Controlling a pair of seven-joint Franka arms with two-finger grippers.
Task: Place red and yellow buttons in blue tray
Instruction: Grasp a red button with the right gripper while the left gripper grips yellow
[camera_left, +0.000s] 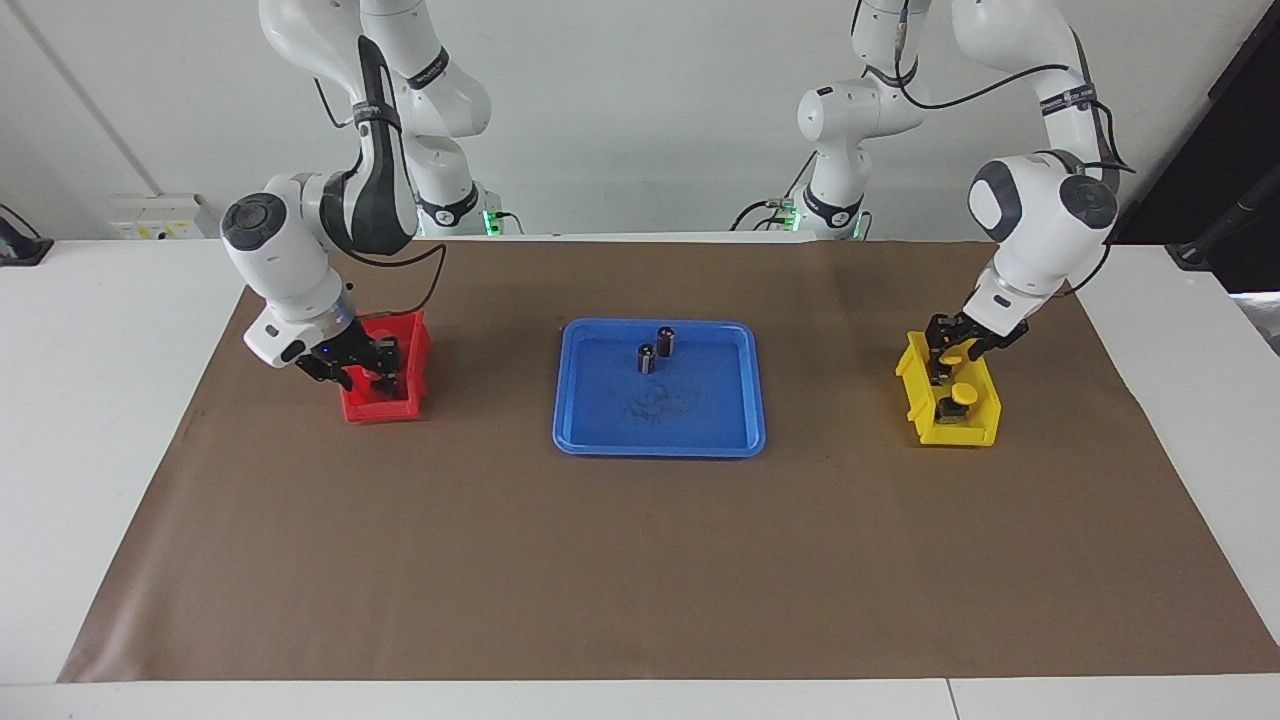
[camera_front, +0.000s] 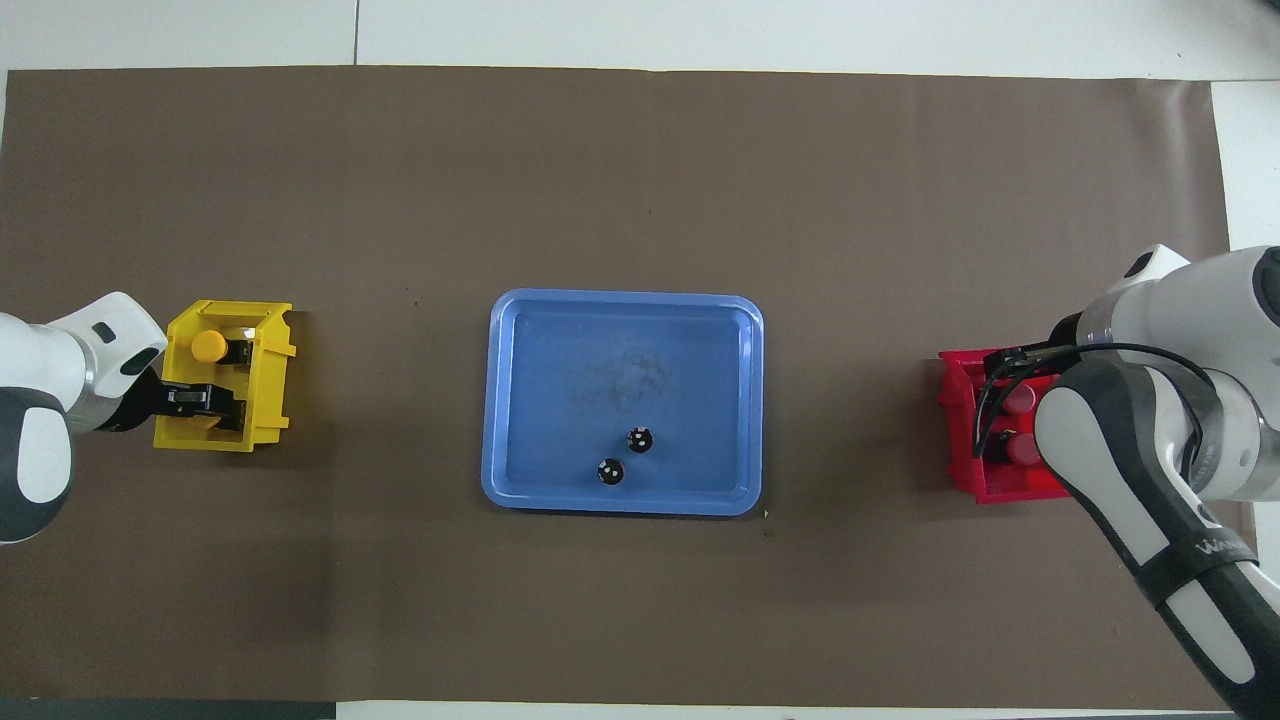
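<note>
The blue tray (camera_left: 700, 405) (camera_front: 560, 370) lies mid-table. Two yellow buttons are in the yellow bin (camera_left: 975, 432) (camera_front: 268, 425) toward the left arm's end. One yellow button (camera_left: 963, 393) (camera_front: 208, 346) stands free. The other yellow button (camera_left: 950, 353) is right under my left gripper (camera_left: 942, 345) (camera_front: 205, 402), which is down in the bin. Two red buttons (camera_front: 1020, 398) (camera_front: 1020, 447) are in the red bin (camera_left: 412, 345) (camera_front: 955, 440) toward the right arm's end. My right gripper (camera_left: 372, 368) is down in that bin; my arm partly hides it in the overhead view.
Two dark cylinders without coloured caps (camera_left: 666, 341) (camera_left: 647, 358) (camera_front: 640, 439) (camera_front: 610, 471) stand in the tray near its rim on the robots' side. A brown mat (camera_left: 640, 560) covers the table.
</note>
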